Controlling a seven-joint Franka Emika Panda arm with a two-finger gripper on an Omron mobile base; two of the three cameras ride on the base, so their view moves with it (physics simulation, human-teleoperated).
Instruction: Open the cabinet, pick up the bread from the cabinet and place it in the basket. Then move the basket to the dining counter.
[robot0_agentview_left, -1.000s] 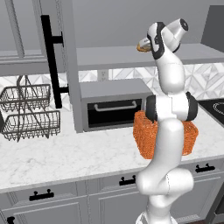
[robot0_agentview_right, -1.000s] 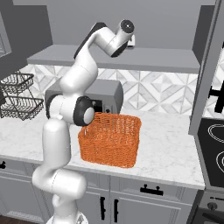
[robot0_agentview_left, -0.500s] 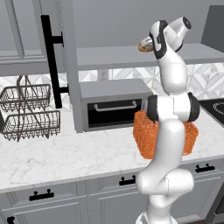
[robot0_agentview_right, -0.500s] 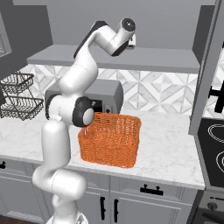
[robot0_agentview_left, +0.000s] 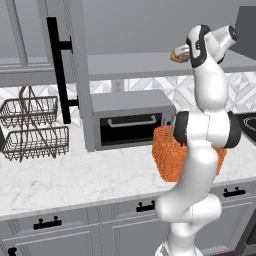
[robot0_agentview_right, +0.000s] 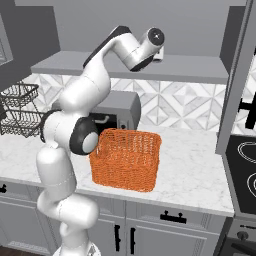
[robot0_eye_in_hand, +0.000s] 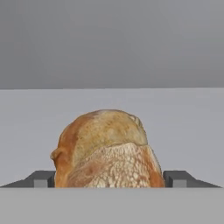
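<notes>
Arm raised to the open cabinet shelf, basket on the worktop below

The white arm (robot0_agentview_right: 85, 115) rises from 7 o'clock and bends toward 1 o'clock, its wrist at the grey shelf of the cabinet (robot0_agentview_right: 190, 70). The orange basket (robot0_agentview_right: 127, 159) sits at centre on the marble worktop (robot0_agentview_right: 195, 175), just beside the arm's elbow. A toaster oven (robot0_agentview_right: 120, 112) stands behind the basket at 11 o'clock. A dark wire rack (robot0_agentview_right: 17, 107) is at 9 o'clock; a stovetop (robot0_agentview_right: 245, 167) at 3 o'clock.

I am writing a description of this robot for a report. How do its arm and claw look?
The arm has smooth, rounded white segments with dark grey-black joints, and no cables or markings are visible. The claw has two small, dark grey, blocky fingertips.
</notes>
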